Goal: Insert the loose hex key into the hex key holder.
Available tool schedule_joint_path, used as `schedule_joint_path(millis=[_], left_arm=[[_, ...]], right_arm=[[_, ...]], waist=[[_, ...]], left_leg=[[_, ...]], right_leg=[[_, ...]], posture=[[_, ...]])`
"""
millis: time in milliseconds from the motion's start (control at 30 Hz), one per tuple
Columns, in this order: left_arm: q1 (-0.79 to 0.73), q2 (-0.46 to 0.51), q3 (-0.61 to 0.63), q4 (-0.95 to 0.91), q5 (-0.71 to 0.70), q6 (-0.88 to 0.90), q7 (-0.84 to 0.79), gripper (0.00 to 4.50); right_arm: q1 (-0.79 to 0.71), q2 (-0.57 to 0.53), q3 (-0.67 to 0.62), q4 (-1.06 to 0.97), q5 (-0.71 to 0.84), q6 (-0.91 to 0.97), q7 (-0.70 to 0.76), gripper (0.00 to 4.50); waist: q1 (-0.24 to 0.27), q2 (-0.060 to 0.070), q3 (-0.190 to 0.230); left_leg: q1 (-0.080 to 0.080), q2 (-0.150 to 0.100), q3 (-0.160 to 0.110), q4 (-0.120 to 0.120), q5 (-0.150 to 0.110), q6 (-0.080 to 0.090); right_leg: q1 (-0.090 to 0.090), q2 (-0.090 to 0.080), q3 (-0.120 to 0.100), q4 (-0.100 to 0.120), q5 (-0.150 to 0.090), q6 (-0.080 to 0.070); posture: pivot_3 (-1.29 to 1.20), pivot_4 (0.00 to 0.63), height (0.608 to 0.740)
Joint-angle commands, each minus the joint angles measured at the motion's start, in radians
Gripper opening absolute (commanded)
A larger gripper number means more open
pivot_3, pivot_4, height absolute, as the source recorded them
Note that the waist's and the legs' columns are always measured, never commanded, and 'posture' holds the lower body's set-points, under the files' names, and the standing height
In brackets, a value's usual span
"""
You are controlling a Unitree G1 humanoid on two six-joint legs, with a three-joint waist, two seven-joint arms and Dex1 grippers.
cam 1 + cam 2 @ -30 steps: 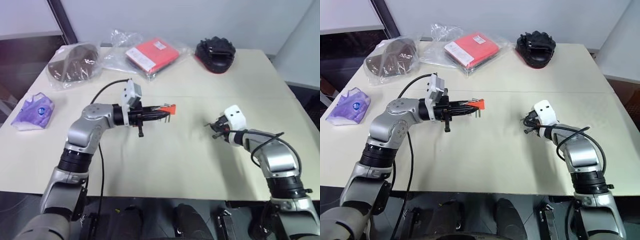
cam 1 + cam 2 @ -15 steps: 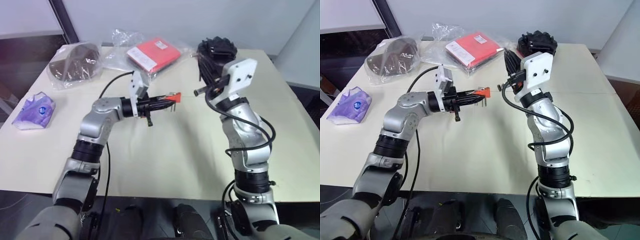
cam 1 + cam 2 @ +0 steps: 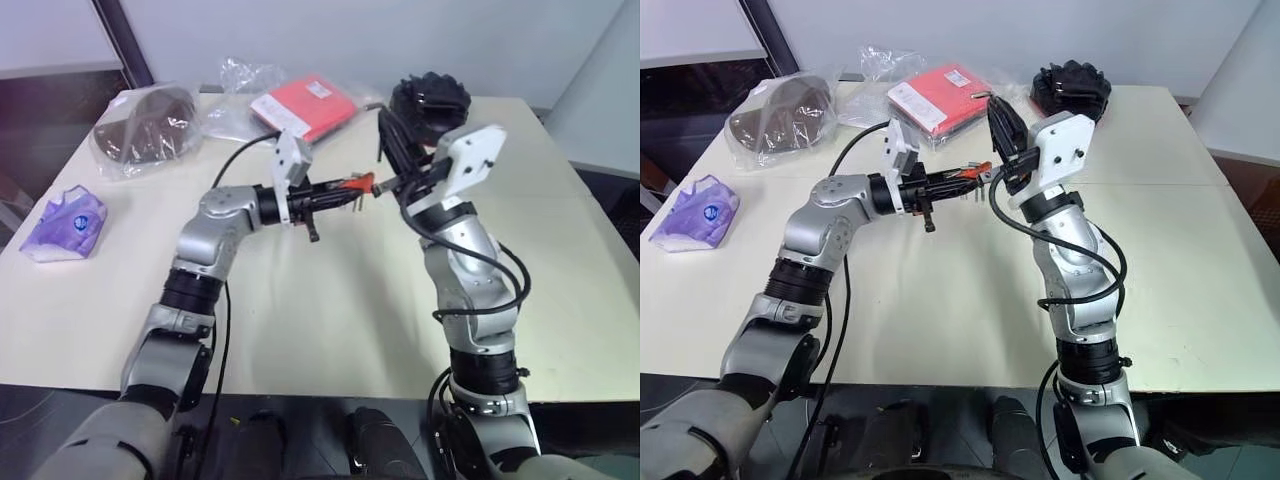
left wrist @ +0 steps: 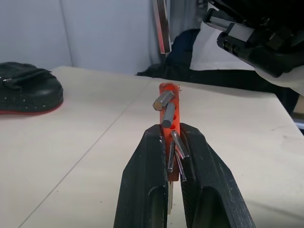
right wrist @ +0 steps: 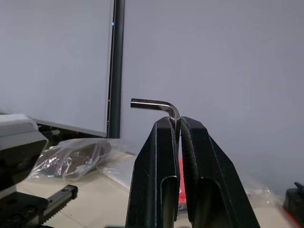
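Up high, loose hex key [image 5: 156, 105] pinched in right claw [image 5: 178, 124]

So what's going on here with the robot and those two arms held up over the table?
The left gripper holds the orange-red hex key holder above the table, its fingers shut on it. The right gripper pinches the loose hex key, bent end sticking out, close beside the holder. The key is not in the holder yet.

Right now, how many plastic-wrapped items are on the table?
3. A dark item in a clear bag at the far left, a red packet in clear wrap at the far middle, and a purple packet near the left edge. Others may be hidden behind the arms.
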Motion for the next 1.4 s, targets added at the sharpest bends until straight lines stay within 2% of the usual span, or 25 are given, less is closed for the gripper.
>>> schedule_joint_path(millis=[33,1400], left_arm=[[-0.027,0.000,0.019,-0.014,-0.001,-0.024,0.000,0.00],[-0.018,-0.015,0.019,-0.046,-0.014,-0.005,0.012,0.00]], right_arm=[[0.003,0.011,0.012,-0.030,-0.011,-0.031,-0.007,0.06],[0.059,0.024,0.023,0.000,-0.030,-0.045,-0.012,0.06]], waist=[[0.000,0.000,0.000],[0.000,0.000,0.000]], left_leg=[[0.000,0.000,0.000,0.000,0.000,0.000],[0.000,0.000,0.000,0.000,0.000,0.000]], right_leg=[[0.000,0.000,0.000,0.000,0.000,0.000],[0.000,0.000,0.000,0.000,0.000,0.000]], posture=[[0.00,0.150,0.740],[0.00,0.150,0.740]])
